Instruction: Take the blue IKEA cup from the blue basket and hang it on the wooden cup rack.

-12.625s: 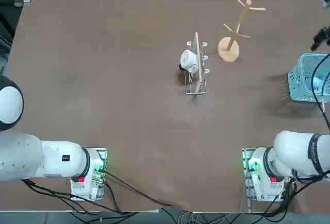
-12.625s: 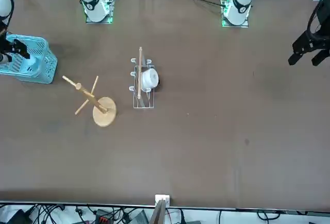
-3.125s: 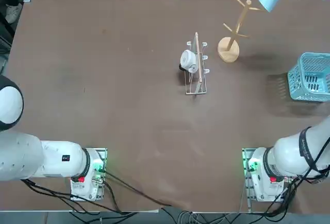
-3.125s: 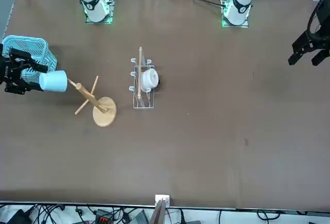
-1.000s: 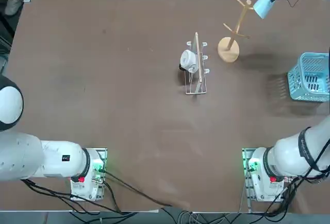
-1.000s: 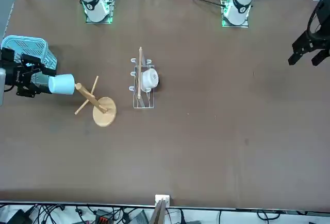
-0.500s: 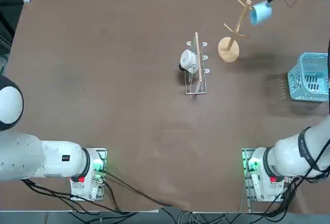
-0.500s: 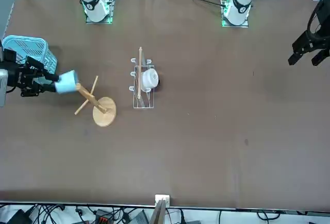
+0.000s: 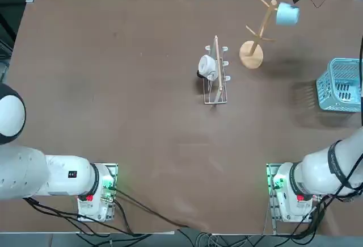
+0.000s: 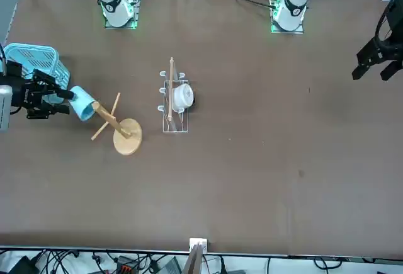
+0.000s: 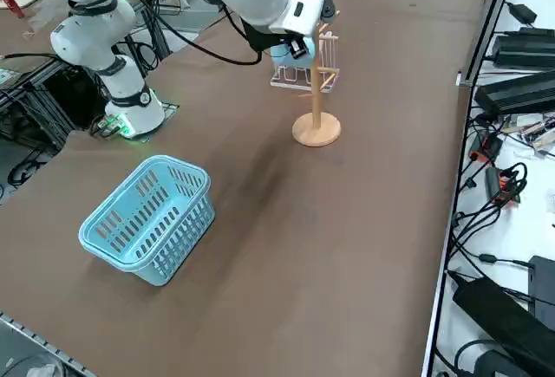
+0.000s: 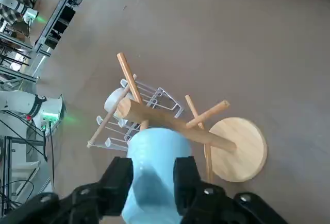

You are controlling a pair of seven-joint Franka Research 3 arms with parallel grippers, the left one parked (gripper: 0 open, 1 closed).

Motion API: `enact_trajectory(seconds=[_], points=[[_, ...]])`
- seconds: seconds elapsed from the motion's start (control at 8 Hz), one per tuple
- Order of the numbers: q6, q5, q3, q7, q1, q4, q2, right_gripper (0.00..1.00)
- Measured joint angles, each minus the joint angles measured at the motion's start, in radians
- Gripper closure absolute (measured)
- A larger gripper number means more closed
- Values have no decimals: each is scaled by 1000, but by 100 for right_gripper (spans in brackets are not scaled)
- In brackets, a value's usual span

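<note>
The right gripper (image 12: 152,175) hangs high over the far right part of the table, its two fingers (image 12: 186,178) spread to either side of the blue IKEA cup (image 12: 154,170), which sits on an upper peg of the wooden cup rack (image 9: 253,47); whether the pads press its wall cannot be told. The blue basket (image 9: 343,85) stands well apart at the table's right edge, with bare brown table (image 9: 113,88) between it and the rack's disc base. Just left of the rack, a wire rack (image 9: 215,76) holds a white mug (image 9: 206,65). Beyond that, the left half lies open.
</note>
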State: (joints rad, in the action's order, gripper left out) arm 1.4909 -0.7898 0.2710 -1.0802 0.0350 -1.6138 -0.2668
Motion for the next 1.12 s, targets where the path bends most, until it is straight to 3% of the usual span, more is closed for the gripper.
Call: enact_trajectory(seconds=[0.25, 0.88, 1.12], points=[[1, 0, 1, 0, 0, 0, 0, 6], [6, 21, 8, 64, 1, 36, 15, 0], [4, 135, 6, 244, -6, 82, 62, 0]])
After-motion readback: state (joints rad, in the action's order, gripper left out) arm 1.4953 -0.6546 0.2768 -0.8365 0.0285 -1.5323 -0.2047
